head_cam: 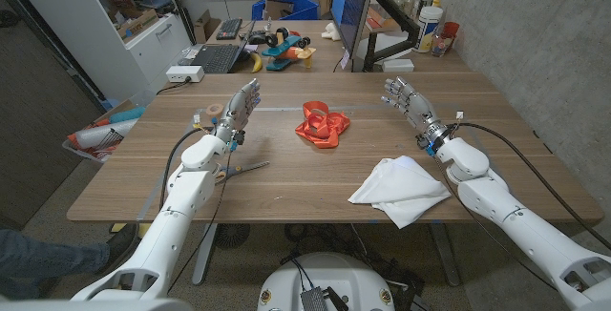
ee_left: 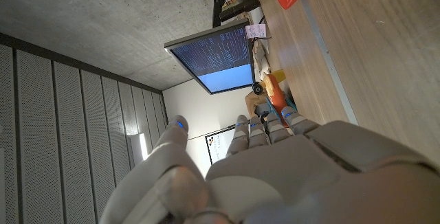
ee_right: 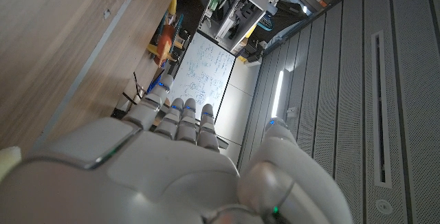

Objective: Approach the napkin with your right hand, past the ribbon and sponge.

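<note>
On the wooden surface (head_cam: 516, 125), the white napkin (head_cam: 399, 190) lies at the near right, nearer than the right robot hand (head_cam: 409, 98), which stands open and empty; the red ribbon (head_cam: 321, 125) sits left. The left robot hand (head_cam: 239, 109) is well apart, open too.

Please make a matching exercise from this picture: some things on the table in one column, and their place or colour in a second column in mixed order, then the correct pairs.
Things:
1. ribbon
2. napkin
3. scissors
4. right robot hand

Descriptions:
A. white, crumpled, near the table's front edge
B. open, raised over the table's right side
C. red, at the table's middle
D. lying beside the left forearm

Pairs: 1-C, 2-A, 3-D, 4-B
</note>
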